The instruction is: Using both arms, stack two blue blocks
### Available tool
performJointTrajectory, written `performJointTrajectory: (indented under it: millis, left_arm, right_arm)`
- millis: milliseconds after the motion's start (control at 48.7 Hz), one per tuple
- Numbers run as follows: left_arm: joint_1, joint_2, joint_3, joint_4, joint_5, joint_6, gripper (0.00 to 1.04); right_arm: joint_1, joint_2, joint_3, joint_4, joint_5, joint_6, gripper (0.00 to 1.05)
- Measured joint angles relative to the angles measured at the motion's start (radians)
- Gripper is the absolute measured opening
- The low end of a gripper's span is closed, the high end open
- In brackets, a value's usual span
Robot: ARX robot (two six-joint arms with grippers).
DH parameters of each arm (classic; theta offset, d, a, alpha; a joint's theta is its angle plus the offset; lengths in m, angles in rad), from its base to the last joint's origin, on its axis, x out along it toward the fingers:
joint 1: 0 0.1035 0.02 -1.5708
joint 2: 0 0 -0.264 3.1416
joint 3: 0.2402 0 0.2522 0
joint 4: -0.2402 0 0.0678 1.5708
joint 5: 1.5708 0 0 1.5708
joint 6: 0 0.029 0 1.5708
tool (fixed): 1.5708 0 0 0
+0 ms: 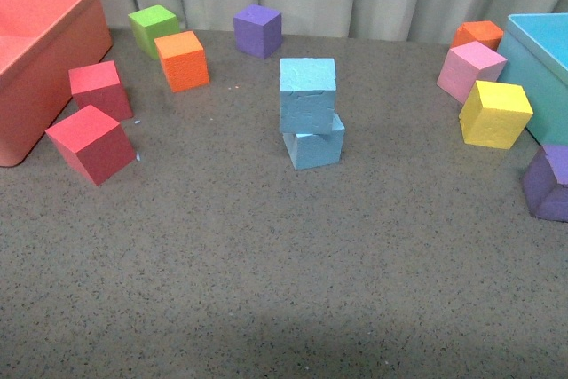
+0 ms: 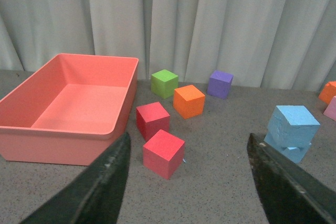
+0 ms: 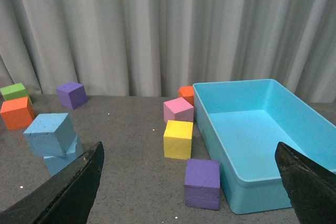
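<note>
Blue blocks: upper blue block (image 1: 308,93) rests on lower blue block (image 1: 314,142), mid-table (image 1: 266,272), slightly twisted and offset. Left tool (image 2: 189,182) and right tool (image 3: 189,192): jaws wide apart, holding nothing. Likely step: retreat clear, avoiding any nudge to the stack. Containers: red bin (image 2: 68,129), empty; turquoise bin (image 3: 294,192), empty.

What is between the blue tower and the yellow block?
Nothing: in the front view, only bare table lies between the stacked blue blocks and the yellow block.

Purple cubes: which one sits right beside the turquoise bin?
The near purple cube, touching the turquoise bin's front corner. The other purple cube sits far back by the curtain.
</note>
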Motion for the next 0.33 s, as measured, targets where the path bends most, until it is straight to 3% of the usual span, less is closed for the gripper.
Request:
performJointTrajectory:
  millis: [185, 329]
  left_arm:
    - [0.0, 0.0, 0.0, 0.0, 0.0, 0.0, 0.99]
    - [0.0, 0.0, 0.0, 0.0, 0.0, 0.002, 0.98]
  right_arm:
    - [0.0, 0.0, 0.0, 0.0, 0.0, 0.0, 0.95]
    - [0.0, 0.0, 0.0, 0.0, 0.0, 0.0, 0.95]
